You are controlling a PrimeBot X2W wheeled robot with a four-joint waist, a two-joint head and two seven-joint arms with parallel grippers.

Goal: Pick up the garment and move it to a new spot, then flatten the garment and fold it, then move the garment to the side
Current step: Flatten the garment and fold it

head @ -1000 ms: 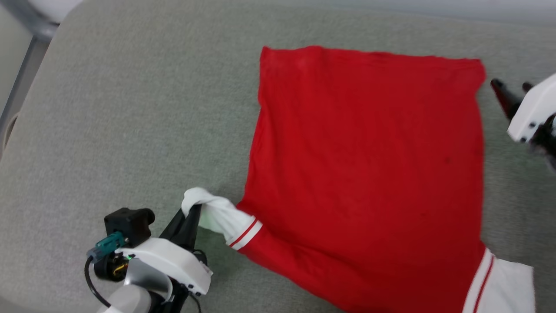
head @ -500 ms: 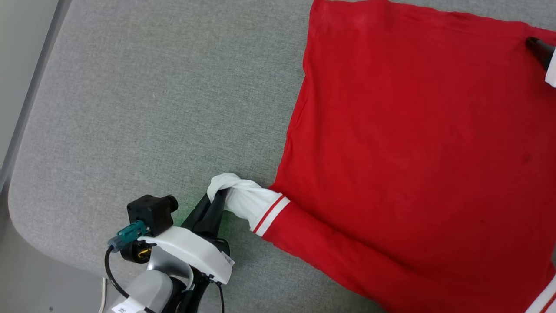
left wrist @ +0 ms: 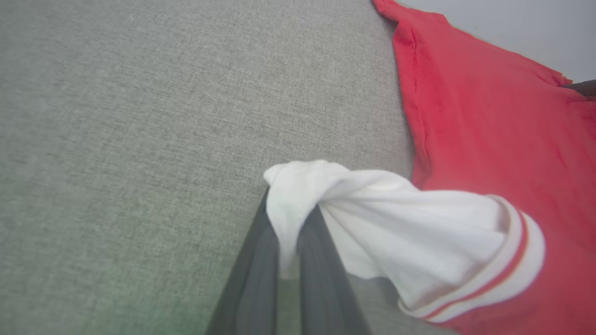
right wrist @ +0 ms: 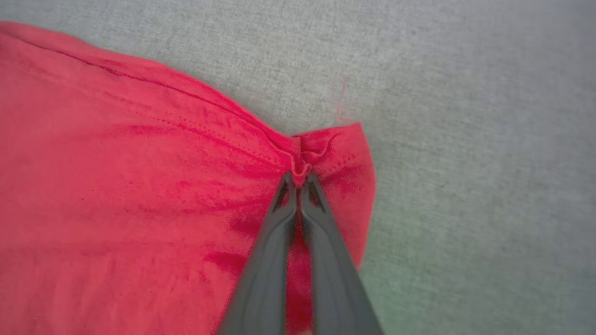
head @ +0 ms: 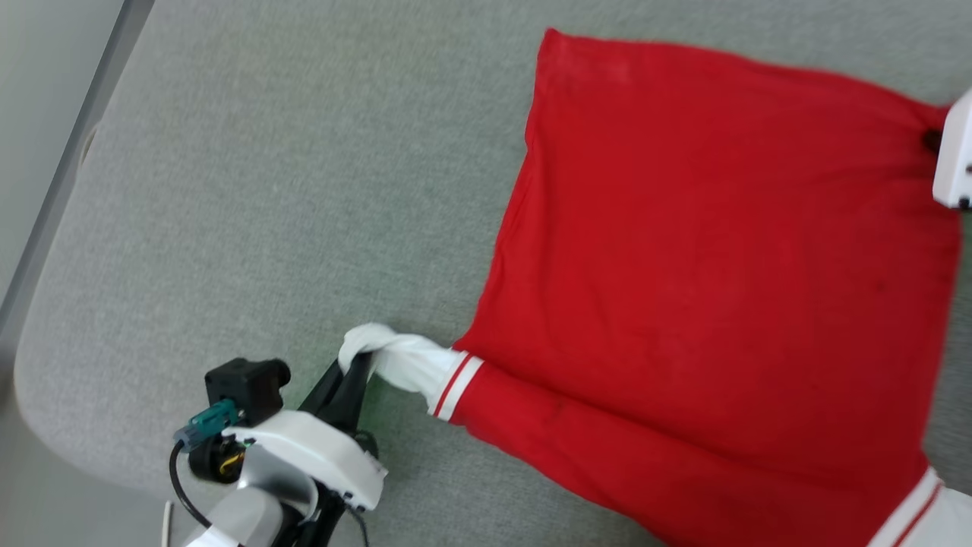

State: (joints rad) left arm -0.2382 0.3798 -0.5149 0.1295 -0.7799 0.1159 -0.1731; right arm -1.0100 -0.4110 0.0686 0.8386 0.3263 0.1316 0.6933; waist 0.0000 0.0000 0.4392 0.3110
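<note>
The left gripper (head: 357, 365) sits at the lower left of the head view just as it did a second ago, its fingers (left wrist: 253, 279) pressed together on the bunched tip of a white sleeve (head: 402, 363). That sleeve is drawn out taut from the garment (head: 721, 289) across the grey pad (head: 266, 190). The whole head view has slid since then, so the garment's place further right in it is the camera's doing. On the pad it lies as before, spread over the right half of the view.

The real change is at the right. A second ago the right gripper (head: 932, 139) hung beside the far right hem corner (right wrist: 335, 149) with its fingers apart and clear of the cloth. Now, in the right wrist view, its two fingers meet tip to tip on that corner and pinch up a small pucker of red fabric. In the head view its dark tip shows at the same corner, under the white housing.

The garment lies flat with a plain red face up. Its hem is the far edge, pointing away from the robot, and the sleeve end is the near one. The other sleeve (head: 930, 513) shows white with red stripes at the lower right. The long axis runs from near to far, leaning slightly to the right as it goes away
</note>
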